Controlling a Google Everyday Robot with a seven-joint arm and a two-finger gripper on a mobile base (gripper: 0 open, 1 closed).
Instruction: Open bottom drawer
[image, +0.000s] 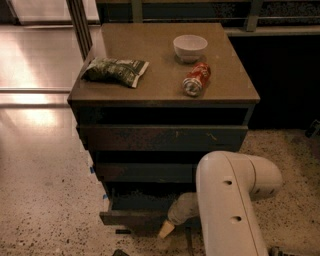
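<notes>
The cabinet has three dark worn wooden drawers. The bottom drawer (131, 218) is the lowest and sticks out a little, with its dark inside (142, 200) showing above the front. My white arm (227, 200) comes in from the lower right. My gripper (172, 222) is at the drawer's front edge, right of its middle, with one tan fingertip (165, 229) showing below the edge. The rest of the gripper is partly hidden behind the arm.
The top drawer front (162, 137) and the middle drawer front (145, 172) sit above. On the cabinet top (160, 85) lie a green snack bag (115, 71), a white bowl (190, 47) and a red can (196, 79) on its side. Speckled floor (45, 200) lies left.
</notes>
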